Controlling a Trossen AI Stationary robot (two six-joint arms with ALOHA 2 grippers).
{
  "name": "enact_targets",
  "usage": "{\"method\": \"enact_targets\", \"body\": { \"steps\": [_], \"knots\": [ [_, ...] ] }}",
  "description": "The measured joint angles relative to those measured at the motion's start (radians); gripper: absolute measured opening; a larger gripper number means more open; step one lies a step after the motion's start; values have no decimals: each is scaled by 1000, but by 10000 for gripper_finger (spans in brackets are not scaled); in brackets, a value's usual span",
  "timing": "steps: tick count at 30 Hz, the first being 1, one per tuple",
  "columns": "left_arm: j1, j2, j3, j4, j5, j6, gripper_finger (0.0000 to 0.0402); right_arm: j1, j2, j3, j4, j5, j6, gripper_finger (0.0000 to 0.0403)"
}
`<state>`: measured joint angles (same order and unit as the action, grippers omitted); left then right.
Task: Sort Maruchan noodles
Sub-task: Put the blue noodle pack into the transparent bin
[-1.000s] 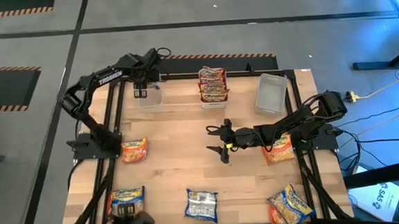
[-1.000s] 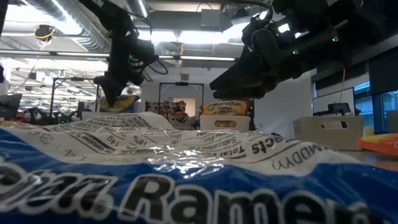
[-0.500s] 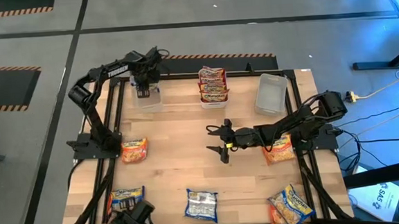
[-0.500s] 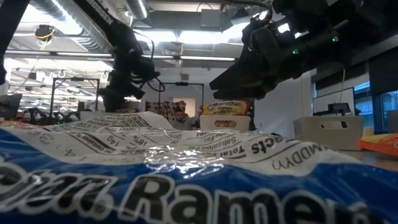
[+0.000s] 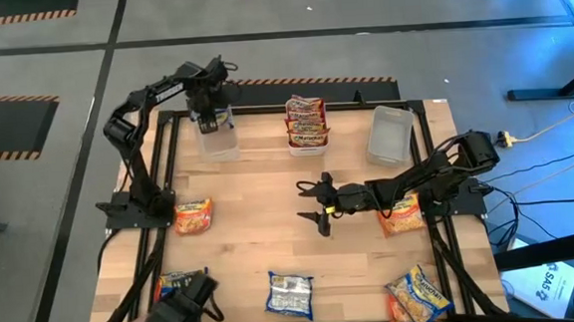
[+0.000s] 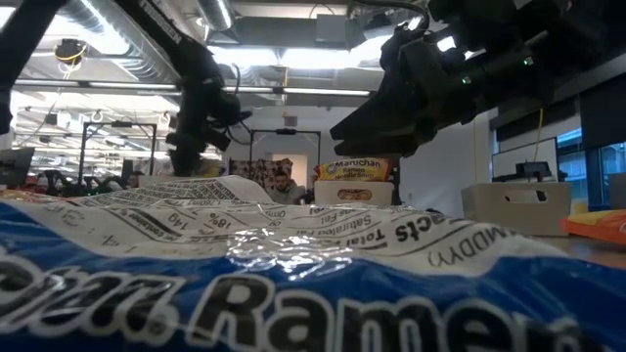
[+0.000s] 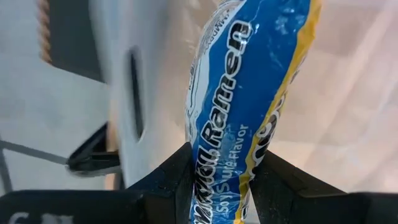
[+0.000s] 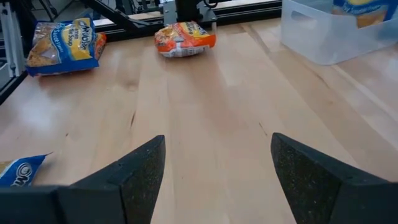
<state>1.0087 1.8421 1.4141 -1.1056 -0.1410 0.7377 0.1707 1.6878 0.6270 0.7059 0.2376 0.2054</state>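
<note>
1. Sorting looked partly done. Red packets (image 5: 306, 121) sat stacked in the middle bin (image 5: 307, 146) at twelve o'clock on the table (image 5: 271, 232); the right-hand bin (image 5: 389, 135) at one o'clock appeared bare.
2. The left gripper (image 5: 207, 116) hung over the eleven o'clock bin (image 5: 218, 145), pinching a blue packet (image 7: 239, 112) (not yet let go).
3. Loose packets (image 5: 289, 294) remained at nine, seven, six, five and three o'clock.
4. The right gripper (image 5: 321, 201) waited near the centre, fingers (image 8: 134, 171) spread wide and holding nothing.
5. Only the left wrist view showed the packet clamped up close; the high view alone showed the whole layout.
</note>
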Motion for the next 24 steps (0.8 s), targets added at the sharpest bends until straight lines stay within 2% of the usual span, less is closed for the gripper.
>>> {"method": "enact_targets", "body": {
  "steps": [8,14,17,24],
  "knots": [
    [15,83,117,-65,48,22,124,0,0,0,0,-3,0,276],
    [25,105,146,-57,-39,-23,124,0,0,0,0,-8,0,276],
    [25,105,144,-47,-46,-21,125,0,0,0,-1,-33,-1,276],
    [24,105,144,-32,-69,-11,165,0,0,0,-1,-40,-1,276]
  ]
}}
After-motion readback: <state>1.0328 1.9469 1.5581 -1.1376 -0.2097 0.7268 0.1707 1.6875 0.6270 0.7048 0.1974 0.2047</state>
